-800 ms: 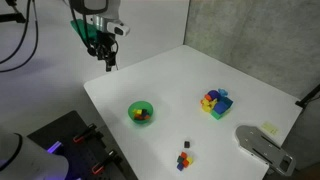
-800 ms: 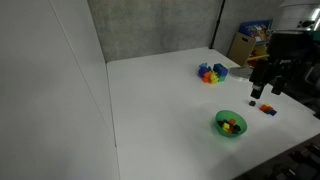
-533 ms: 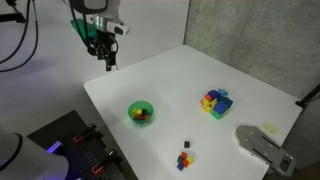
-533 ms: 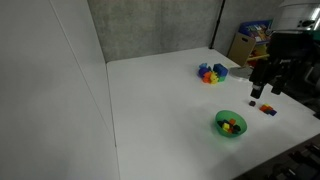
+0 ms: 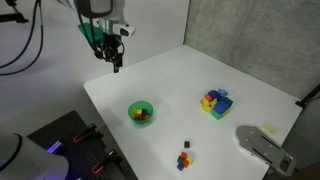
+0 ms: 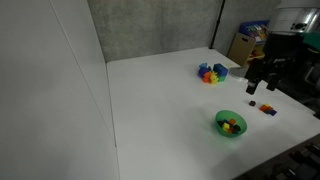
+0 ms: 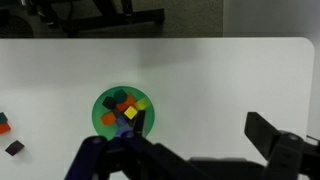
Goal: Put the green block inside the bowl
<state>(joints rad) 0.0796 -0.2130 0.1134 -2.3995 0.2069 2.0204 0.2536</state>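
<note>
The bright-green bowl (image 5: pixel 141 112) stands near the table's front edge and holds several small coloured blocks; it also shows in the exterior view (image 6: pixel 231 124) and the wrist view (image 7: pixel 122 112). A tiny dark cube (image 5: pixel 180 159) lies beside tiny red and blue cubes (image 5: pixel 183 157). In the wrist view the dark cube (image 7: pixel 14 147) lies at the far left edge. My gripper (image 5: pixel 115 62) hangs high above the table's far corner, open and empty. It also shows in the exterior view (image 6: pixel 255 86) and the wrist view (image 7: pixel 200 150).
A larger multicoloured block pile (image 5: pixel 215 102) sits toward the back of the white table (image 5: pixel 170 85); it also shows in the exterior view (image 6: pixel 211 73). A grey device (image 5: pixel 262 146) stands at a table corner. Boxes (image 6: pixel 246 42) stand beyond the table.
My gripper has shifted a little sideways above the table, still open and empty. The blocks and bowl have not moved.
</note>
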